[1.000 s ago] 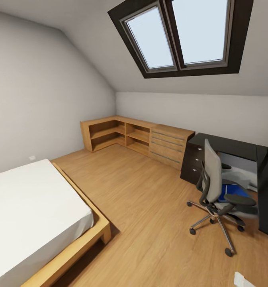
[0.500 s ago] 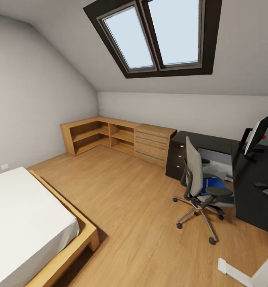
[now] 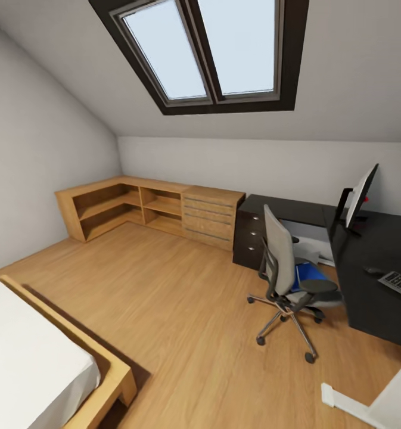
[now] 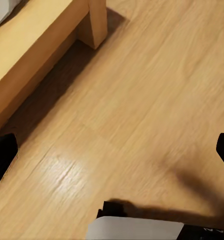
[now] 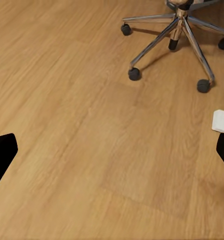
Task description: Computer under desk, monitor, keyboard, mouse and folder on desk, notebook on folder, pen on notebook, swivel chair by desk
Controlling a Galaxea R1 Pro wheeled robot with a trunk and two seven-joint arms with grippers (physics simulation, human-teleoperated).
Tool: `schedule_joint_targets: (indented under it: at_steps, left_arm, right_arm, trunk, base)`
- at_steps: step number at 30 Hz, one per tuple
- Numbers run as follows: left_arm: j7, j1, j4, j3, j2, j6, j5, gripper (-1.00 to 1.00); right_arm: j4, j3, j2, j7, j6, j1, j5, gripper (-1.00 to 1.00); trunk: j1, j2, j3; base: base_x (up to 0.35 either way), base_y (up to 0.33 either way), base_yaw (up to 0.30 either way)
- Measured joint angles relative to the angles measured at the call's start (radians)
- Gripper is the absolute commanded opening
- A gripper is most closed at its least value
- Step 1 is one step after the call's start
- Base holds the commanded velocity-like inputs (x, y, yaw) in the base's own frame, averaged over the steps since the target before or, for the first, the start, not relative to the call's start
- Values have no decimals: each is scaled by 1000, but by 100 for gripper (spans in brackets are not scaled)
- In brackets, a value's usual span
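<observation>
— Folder (image 3: 308, 276) first: from the head view we saw it lying blue on the seat of the swivel chair (image 3: 286, 274), which stood on the wood floor (image 3: 182, 298) just beside the dark desk (image 3: 379, 262). Where did we reckon we were in the job?

— On the approach, we judged. The monitor (image 3: 360, 195) stood on the desk, the keyboard (image 3: 398, 284) lay near its front edge with what looked like the mouse (image 3: 373, 270) close by it, so the folder seemed the step in hand. The next move called for rolling up to the chair until the seat was within reach. We could not make out the notebook or pen.

— And the left wrist view?

— Bare floor, with a leg of the bed frame (image 4: 94, 22) at one edge. The left gripper (image 4: 112, 160) pointed down at the boards, its dark fingertips (image 4: 2, 157) far apart at the two sides, holding nothing.

— The right wrist view?

— Much the same pose: the right gripper (image 5: 112, 152) aimed at the floor, fingertips (image 5: 2, 152) spread wide and empty, with the chair's wheeled base (image 5: 179, 30) some way ahead of it.
</observation>
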Motion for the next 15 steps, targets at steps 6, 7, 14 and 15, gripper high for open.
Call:
schedule_joint_targets:
  at_steps: [6, 7, 14, 15]
  left_arm:
    - [0, 0, 0, 0, 0, 0, 0, 100]
    - [0, 0, 0, 0, 0, -1, 0, 100]
    - [0, 0, 0, -1, 0, 0, 0, 100]
    - [0, 0, 0, 0, 0, 0, 0, 100]
  right_arm:
    - [-1, -1, -2, 0, 1, 0, 1, 100]
    - [-1, -2, -2, 0, 1, 0, 1, 100]
    - [-1, -1, -2, -1, 1, 0, 0, 100]
    - [0, -1, -3, -1, 1, 0, 0, 100]
  trunk:
    - [0, 0, -7]
    - [0, 0, -8]
    - [0, 0, -15]
    - [0, 0, -16]
  base:
    - [62, 48, -220]
    - [8, 6, -216]
    - [76, 72, -235]
    - [201, 178, -261]
